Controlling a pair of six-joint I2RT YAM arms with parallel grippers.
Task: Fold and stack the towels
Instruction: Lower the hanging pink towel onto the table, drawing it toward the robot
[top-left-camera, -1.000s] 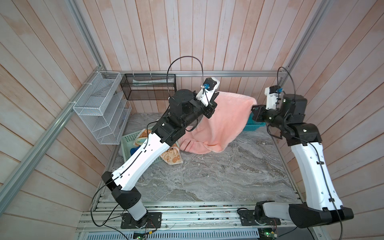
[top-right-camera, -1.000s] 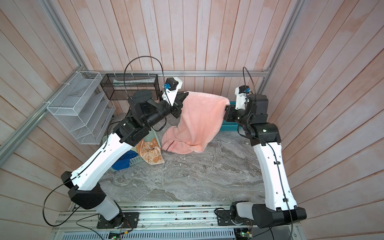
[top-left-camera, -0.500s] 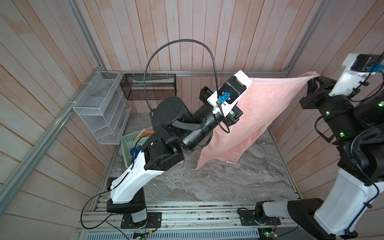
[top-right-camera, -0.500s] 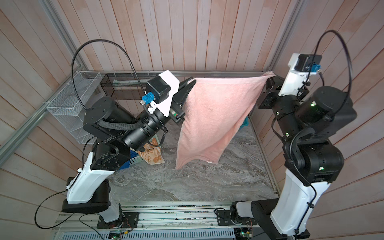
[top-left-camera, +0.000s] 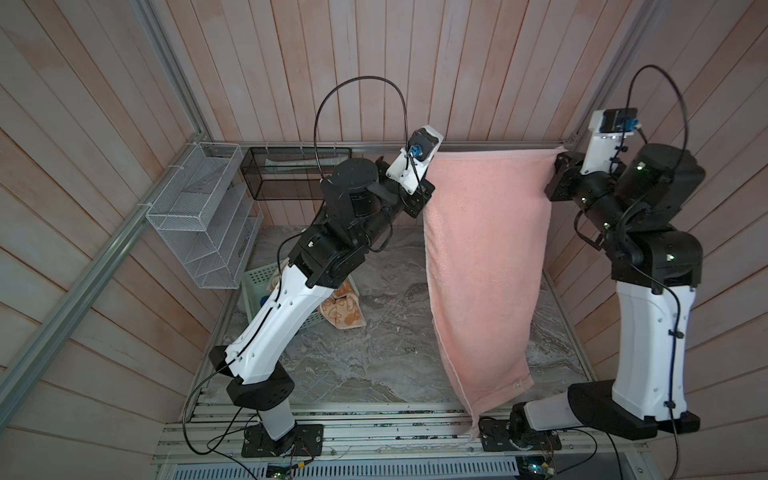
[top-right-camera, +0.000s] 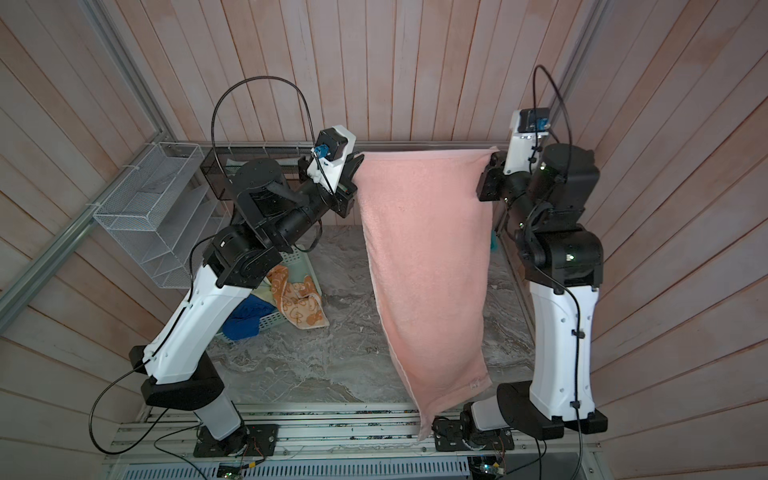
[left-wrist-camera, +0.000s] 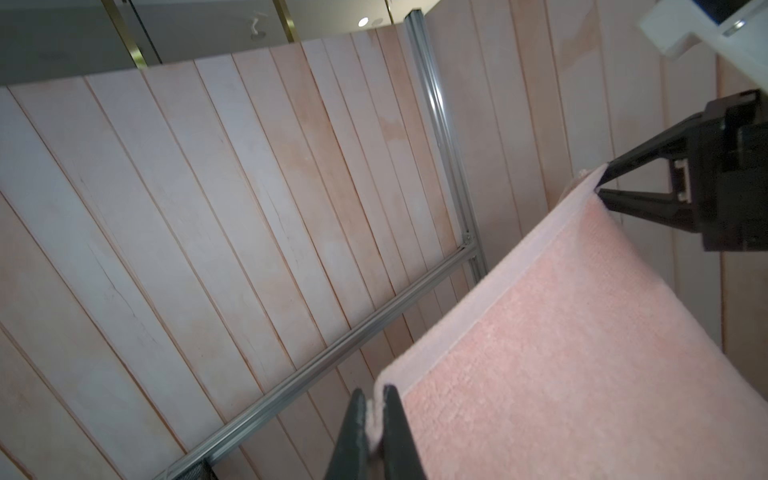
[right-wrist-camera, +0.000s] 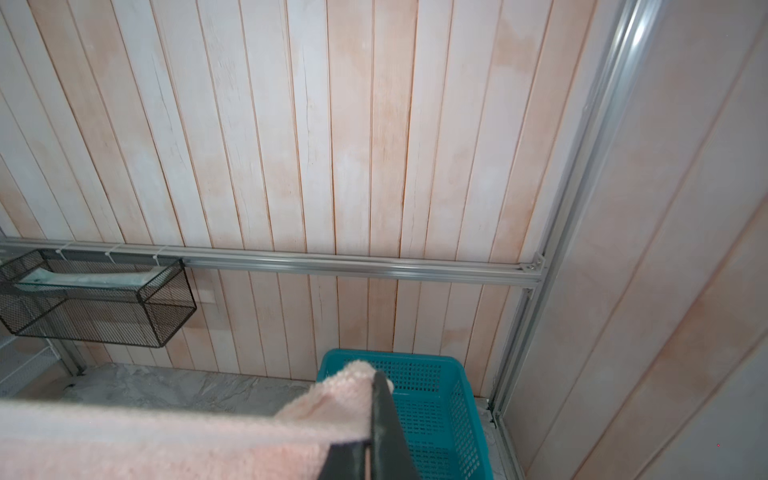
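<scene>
Gripping the two top corners of one salmon-pink towel (top-left-camera: 486, 266), the left hand (left-wrist-camera: 376, 395) and the right hand (top-left-camera: 559, 161) are each clamped shut on its hem; the two hands are well apart, so the top edge runs taut between them and the cloth hangs as a flat sheet above the surface (top-left-camera: 374, 332). Three towels can be counted: the pink one aloft; an orange-and-cream towel (top-right-camera: 301, 305) spilling over the rim of the mint basket (top-right-camera: 291, 259) onto the surface; a blue towel (top-right-camera: 245, 320) bunched inside that basket. The surface is grey and marbled, walled by pale wooden planks with aluminium rails. Two plastic baskets: the mint one at the left; a teal basket (right-wrist-camera: 436, 399) in the far right corner. Two wire holders hang on the walls: a white wire rack (top-left-camera: 199, 216); a black mesh bin (top-left-camera: 291, 174) holding something pale and flat.
</scene>
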